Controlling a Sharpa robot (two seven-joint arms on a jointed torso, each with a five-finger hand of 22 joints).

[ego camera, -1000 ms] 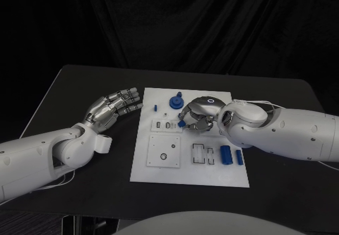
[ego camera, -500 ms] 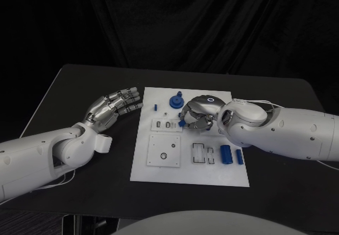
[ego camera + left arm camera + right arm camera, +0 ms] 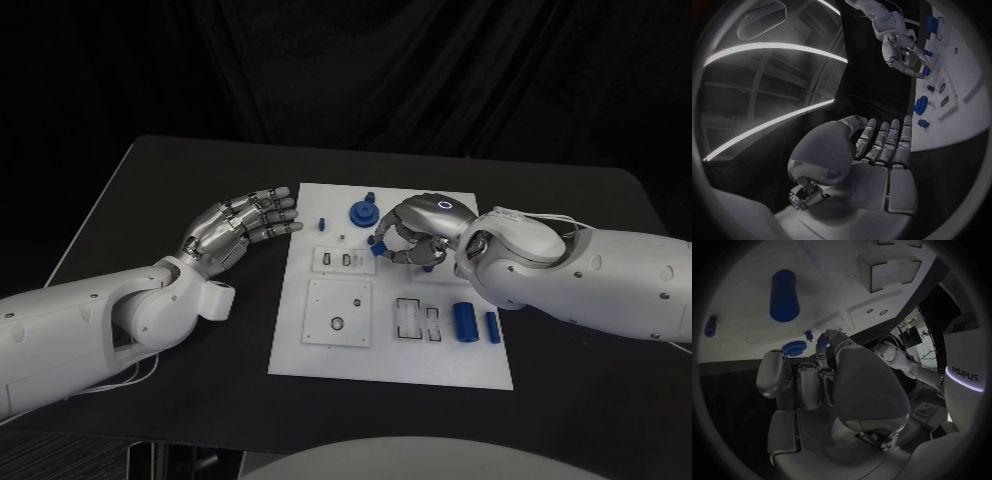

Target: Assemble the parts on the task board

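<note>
From my station I see the white task board (image 3: 389,360) lying in the middle of the black bench (image 3: 144,200). My right hand (image 3: 410,238) is over the far part of the board, fingers curled in, and it pinches a small blue part (image 3: 376,250) at its fingertips, well above the board's surface beside the two small slots (image 3: 338,260). In the right wrist view the same blue part (image 3: 822,339) sits at the tips of the curled fingers (image 3: 811,380), so I take it as held.

My left hand (image 3: 238,224) hovers over the bench just left of the board's far left edge, holding nothing, fingers stretched and slightly apart, pointing toward the board. The left wrist view shows that hand (image 3: 873,150) empty too, with the board's edge beyond its fingertips.

On the far part of the board stands a round blue part (image 3: 361,212), just left of my right hand, and a thin blue pin (image 3: 319,223) stands near the far left corner. At the near right, two blue cylinders lie side by side: a thicker one (image 3: 464,320) and a thinner one (image 3: 492,326), just right of a pair of rectangular slots (image 3: 418,320). A raised white square plate (image 3: 336,312) with a hole in it sits on the near left part of the board.
</note>
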